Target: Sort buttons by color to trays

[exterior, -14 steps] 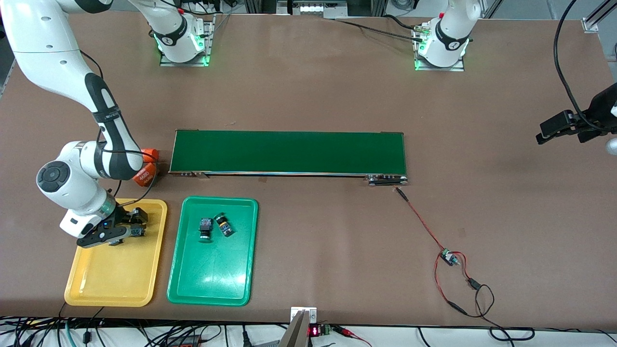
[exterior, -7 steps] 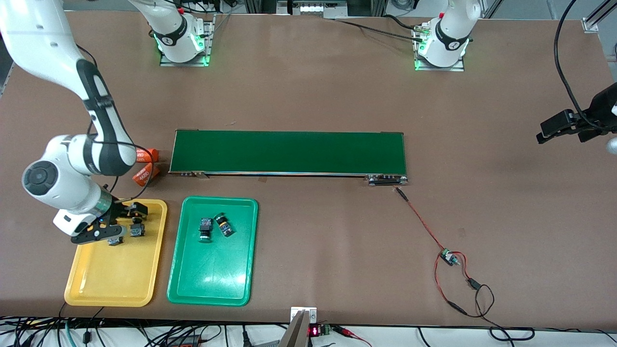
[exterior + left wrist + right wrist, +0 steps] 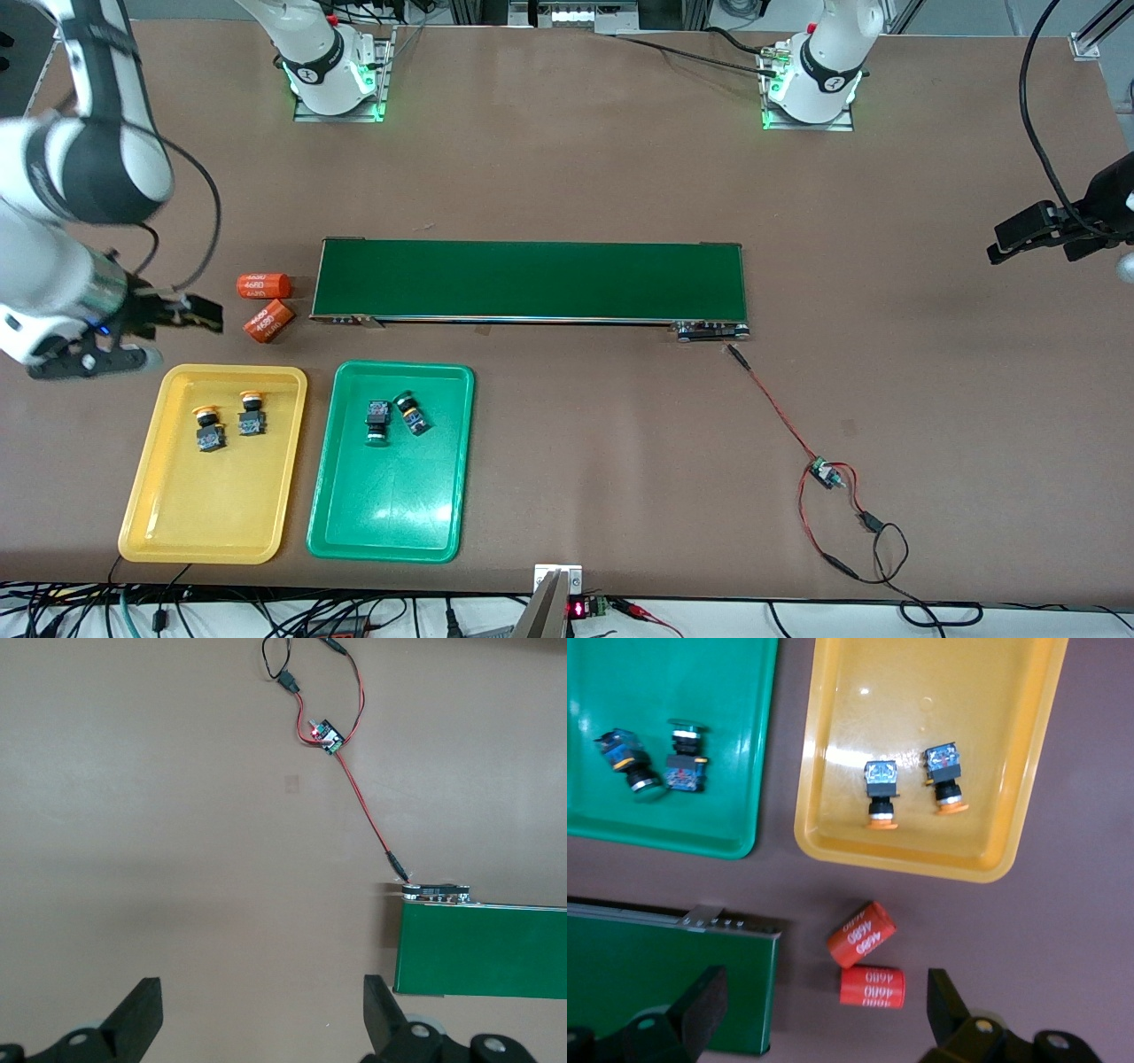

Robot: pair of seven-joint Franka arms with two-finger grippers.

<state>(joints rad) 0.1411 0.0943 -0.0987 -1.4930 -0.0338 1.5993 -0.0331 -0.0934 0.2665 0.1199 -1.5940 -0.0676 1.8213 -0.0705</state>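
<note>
All four buttons look sorted: two yellow-capped buttons (image 3: 229,425) lie side by side in the yellow tray (image 3: 177,523), toward its end farther from the front cam, and two green-capped buttons (image 3: 394,416) lie just beside each other in the green tray (image 3: 390,523), also in its farther half. Trays sit next to each other on the counter (image 3: 576,177), nearer the cam than the belt (image 3: 532,279), at the right arm's end. Judging by looks, the buttons are small, light, rigid plastic; caps are round and prob. slick, so best hold would be across the flat sides of the blocky dark body, not the cap. They lie tipped on their sides, so they could roll or skid a bit if nudged. Right hand (image 3: 124,332) is up in the air over bare counter just off the yellow tray's farther edge, near the two orange cylinders (image 3: 266,306); fingers spread wide, nothing between them. In the right wrist view the yellow-capped pair is well apart from that hand's fingers (image 3: 700,1001), w/ the cylinders between. Left hand (image 3: 1032,230) waits at the left arm's end of the counter, well apart from every button; jaws spread and empty, over bare counter near the red wire (image 3: 363,806) and belt end. Nothing looks left to pick, I'd say.
</note>
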